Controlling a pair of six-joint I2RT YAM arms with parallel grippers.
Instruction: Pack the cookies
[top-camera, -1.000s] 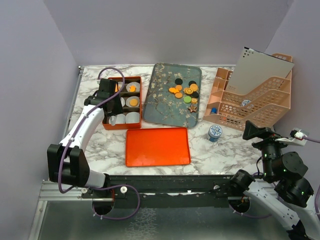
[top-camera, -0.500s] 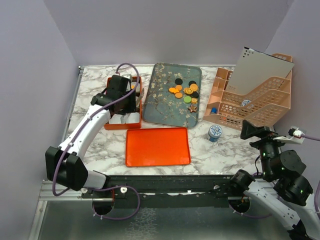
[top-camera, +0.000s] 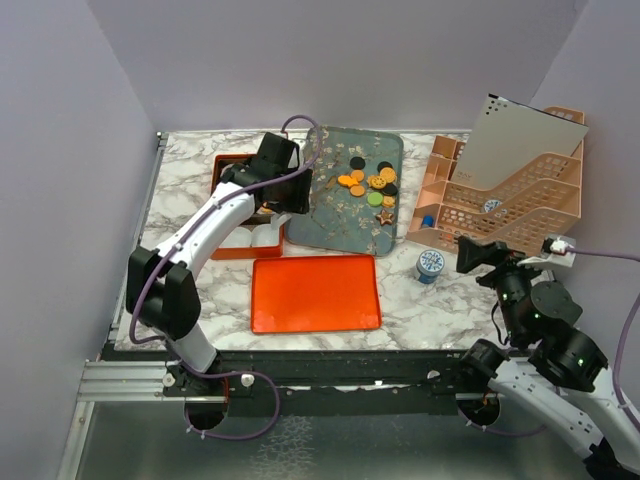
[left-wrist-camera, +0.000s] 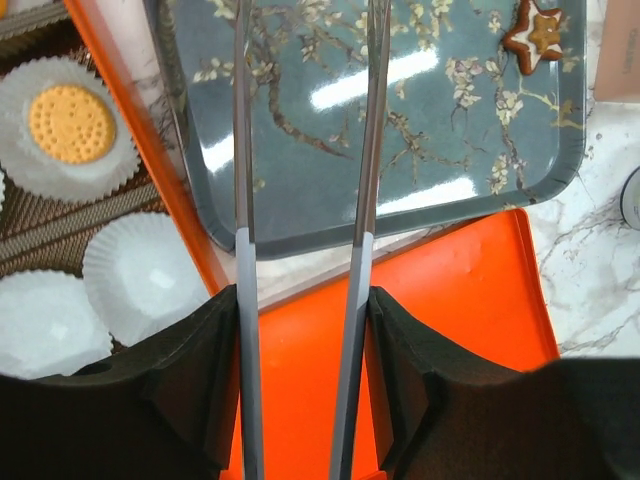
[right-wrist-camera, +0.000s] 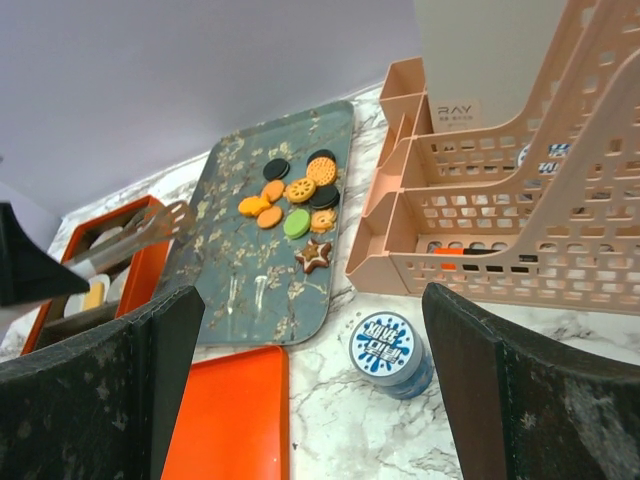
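Note:
The cookies (top-camera: 370, 185), mostly orange with a few black, one green and a brown star, lie in a cluster on the far right of the blue-grey floral tray (top-camera: 325, 215). They also show in the right wrist view (right-wrist-camera: 295, 195). The star (left-wrist-camera: 538, 30) shows in the left wrist view. One orange cookie (left-wrist-camera: 70, 122) sits in a white liner in the orange box (top-camera: 228, 162). My left gripper (top-camera: 290, 200) (left-wrist-camera: 305, 300) is half open, holding metal tongs (left-wrist-camera: 240, 150), whose blades stand apart and empty over the tray's left part. My right gripper (top-camera: 475, 255) (right-wrist-camera: 305, 330) is open and empty above the table.
An orange lid (top-camera: 315, 293) lies flat in front of the tray. A round blue-and-white tin (top-camera: 430, 264) stands right of it, just below my right gripper. A pink file organizer (top-camera: 510, 200) with a grey board fills the back right. Several empty liners (left-wrist-camera: 145, 275) sit in the box.
My left arm has swung right with the tongs, from over the orange box to the tray's left edge. My right gripper has shifted left towards the tin.

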